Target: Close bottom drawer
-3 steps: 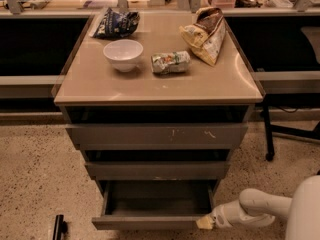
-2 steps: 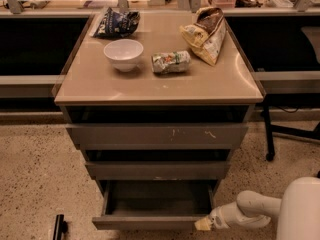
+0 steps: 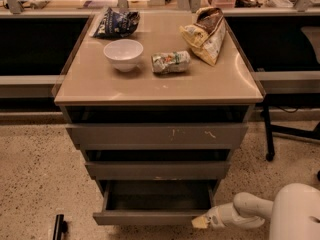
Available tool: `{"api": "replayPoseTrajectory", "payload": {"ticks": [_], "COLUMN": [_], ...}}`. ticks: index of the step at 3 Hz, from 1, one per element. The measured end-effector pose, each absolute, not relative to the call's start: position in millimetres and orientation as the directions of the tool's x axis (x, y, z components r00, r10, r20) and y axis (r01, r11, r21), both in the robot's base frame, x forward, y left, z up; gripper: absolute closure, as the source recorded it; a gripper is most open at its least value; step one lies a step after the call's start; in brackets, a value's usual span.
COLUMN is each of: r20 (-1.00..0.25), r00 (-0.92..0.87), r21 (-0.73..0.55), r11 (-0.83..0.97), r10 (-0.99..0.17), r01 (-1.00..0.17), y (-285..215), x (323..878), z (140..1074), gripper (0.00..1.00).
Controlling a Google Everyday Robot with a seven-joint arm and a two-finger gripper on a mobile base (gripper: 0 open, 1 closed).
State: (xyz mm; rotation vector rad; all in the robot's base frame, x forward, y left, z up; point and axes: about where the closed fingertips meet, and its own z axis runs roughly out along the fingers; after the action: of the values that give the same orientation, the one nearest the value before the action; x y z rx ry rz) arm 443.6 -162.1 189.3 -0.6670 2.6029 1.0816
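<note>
The bottom drawer (image 3: 150,217) is the narrowest of three grey-brown drawers and stands pulled out, its shallow dark box open to view. Its plain flat front panel faces me. My gripper (image 3: 201,222) sits at the right end of that front panel, touching or nearly touching it, on the white arm (image 3: 245,211) that comes in from the lower right. The middle drawer (image 3: 157,170) and the scratched top drawer (image 3: 157,135) sit above it, each slightly out.
On the cabinet top (image 3: 100,84) are a white bowl (image 3: 123,54), a crumpled packet (image 3: 170,62), a chip bag (image 3: 206,35) and a dark bag (image 3: 115,23). A black chair leg (image 3: 268,134) stands to the right. A dark object (image 3: 59,227) lies on the speckled floor at the lower left.
The gripper and arm have stayed at the right end of the bottom drawer front; the drawer has moved slightly inward.
</note>
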Motion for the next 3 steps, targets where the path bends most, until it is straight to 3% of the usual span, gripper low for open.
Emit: {"api": "replayPoseTrajectory", "payload": {"ticks": [3], "r20": [-0.469], "r00": [-0.843], "r21": [0.584], "r11": [0.623], "r10": [-0.263], "r01": [-0.52], "y": [-163.4], "x": [506.1], "z": [172.2], "gripper": [1.0]}}
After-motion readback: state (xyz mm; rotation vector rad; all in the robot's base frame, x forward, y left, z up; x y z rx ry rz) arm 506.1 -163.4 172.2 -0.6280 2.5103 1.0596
